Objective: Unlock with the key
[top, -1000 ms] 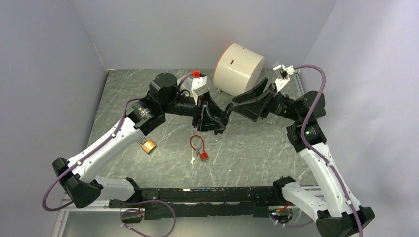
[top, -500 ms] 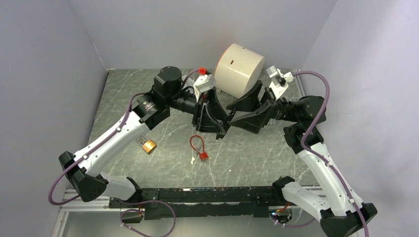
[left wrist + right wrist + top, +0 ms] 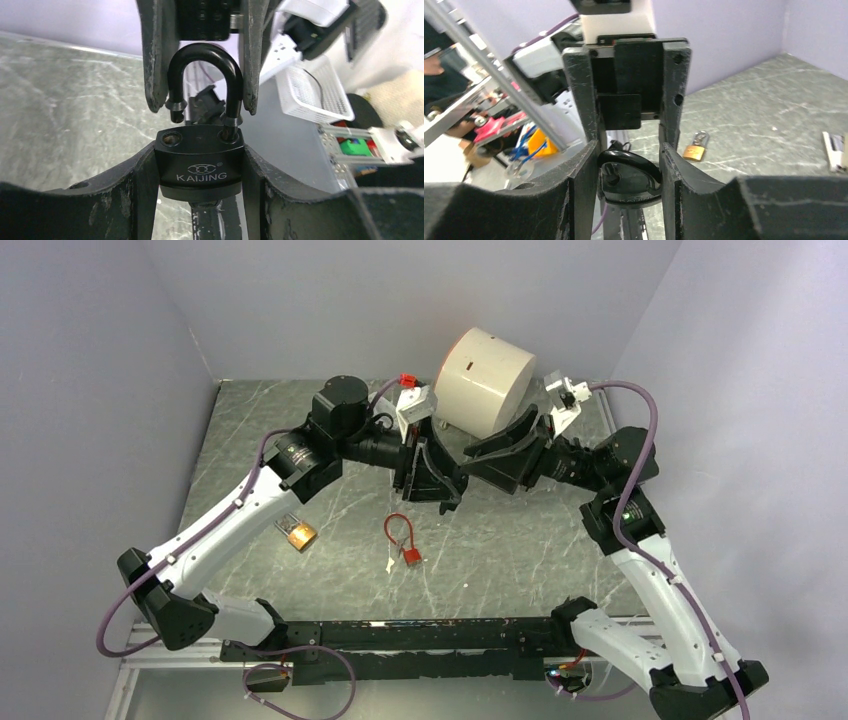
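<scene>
Above the middle of the table (image 3: 520,550), the padlock (image 3: 200,167) sits between the left gripper (image 3: 200,150) and the right gripper (image 3: 629,150); a cylinder (image 3: 484,381) stands behind them, a cable lock (image 3: 402,537) lies in front, and a second padlock (image 3: 299,534) lies front-left

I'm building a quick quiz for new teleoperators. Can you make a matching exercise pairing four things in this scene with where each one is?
Things:
1. black padlock
2. brass padlock
3. red cable lock
4. cream drum

Places:
A. at the far edge of the table
B. lying beside the left arm's forearm
C. clamped in the left gripper, off the table
D. lying mid-table, nearer than both grippers

Pairs: 1-C, 2-B, 3-D, 4-A
</scene>
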Controlling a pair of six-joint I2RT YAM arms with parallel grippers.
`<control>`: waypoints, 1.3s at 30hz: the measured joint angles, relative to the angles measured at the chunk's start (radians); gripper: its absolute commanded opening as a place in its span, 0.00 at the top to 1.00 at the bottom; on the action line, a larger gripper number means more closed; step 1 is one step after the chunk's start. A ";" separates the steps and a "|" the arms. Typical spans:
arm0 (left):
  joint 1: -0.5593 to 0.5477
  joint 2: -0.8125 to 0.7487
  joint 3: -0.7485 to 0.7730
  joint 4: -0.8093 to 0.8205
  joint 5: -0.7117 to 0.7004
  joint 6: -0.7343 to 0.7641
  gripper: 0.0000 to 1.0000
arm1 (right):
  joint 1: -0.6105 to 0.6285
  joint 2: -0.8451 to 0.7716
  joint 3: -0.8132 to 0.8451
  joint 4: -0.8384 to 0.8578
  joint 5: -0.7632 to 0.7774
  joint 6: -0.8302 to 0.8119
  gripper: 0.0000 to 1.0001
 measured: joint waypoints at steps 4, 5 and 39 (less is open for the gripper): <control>0.004 -0.011 -0.016 -0.024 -0.129 0.015 0.94 | -0.004 -0.009 0.000 -0.108 0.120 -0.031 0.60; 0.004 -0.014 -0.025 -0.030 -0.167 0.019 0.93 | -0.005 -0.006 0.000 -0.136 0.151 -0.034 0.61; 0.427 0.291 -0.289 -0.272 -0.937 -0.185 0.81 | 0.017 0.099 0.025 -0.631 0.713 0.046 0.26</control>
